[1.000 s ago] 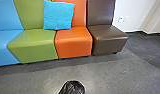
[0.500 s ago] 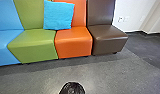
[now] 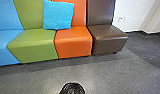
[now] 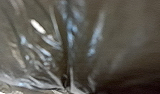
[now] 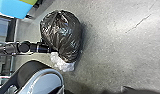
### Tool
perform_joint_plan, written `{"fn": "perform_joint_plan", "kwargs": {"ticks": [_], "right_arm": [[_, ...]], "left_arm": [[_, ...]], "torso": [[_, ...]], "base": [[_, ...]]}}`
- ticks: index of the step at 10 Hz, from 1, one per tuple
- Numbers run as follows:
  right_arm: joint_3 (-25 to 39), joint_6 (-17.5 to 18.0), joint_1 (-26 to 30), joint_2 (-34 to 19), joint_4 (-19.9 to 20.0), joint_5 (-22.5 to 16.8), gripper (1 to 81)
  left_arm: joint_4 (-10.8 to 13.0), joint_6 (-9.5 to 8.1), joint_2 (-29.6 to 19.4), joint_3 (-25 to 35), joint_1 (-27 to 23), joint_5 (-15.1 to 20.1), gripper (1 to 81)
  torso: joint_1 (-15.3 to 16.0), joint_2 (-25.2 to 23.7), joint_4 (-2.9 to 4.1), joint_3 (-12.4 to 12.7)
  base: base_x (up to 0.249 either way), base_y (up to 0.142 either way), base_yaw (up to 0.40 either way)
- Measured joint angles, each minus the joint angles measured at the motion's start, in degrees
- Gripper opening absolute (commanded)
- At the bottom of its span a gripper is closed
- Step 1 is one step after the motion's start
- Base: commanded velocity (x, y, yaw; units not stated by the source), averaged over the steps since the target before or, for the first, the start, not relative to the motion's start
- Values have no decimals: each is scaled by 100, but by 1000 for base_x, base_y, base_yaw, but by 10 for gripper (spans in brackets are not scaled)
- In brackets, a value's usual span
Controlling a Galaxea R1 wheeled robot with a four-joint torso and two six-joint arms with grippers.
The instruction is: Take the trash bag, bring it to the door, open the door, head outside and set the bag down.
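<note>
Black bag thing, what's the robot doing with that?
The robot's left arm reaches right up to the black trash bag, and seems to be handling it. The pictures don't settle how firmly it has hold, or whether the bag is off the floor. Some crumpled white stuff shows at one end of the bag. They are indoors, facing a row of colourful seats with a bright blue cushion, so the bag has not been put down outside.

A blue cushion [image 3: 58, 15] leans between green [image 3: 33, 45] and orange seats [image 3: 74, 41], beside a brown seat [image 3: 108, 38]
</note>
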Motion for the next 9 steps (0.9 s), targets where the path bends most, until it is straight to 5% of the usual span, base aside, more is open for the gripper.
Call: {"fn": "perform_joint_plan", "kwargs": {"ticks": [9], "right_arm": [[-35, 0, -110, 55, -2, 44, 811]], "left_arm": [[20, 4, -91, -46, 72, 102, 10]], "torso": [[-1145, 1850, 0, -9]], "base": [[0, 0, 0]]}}
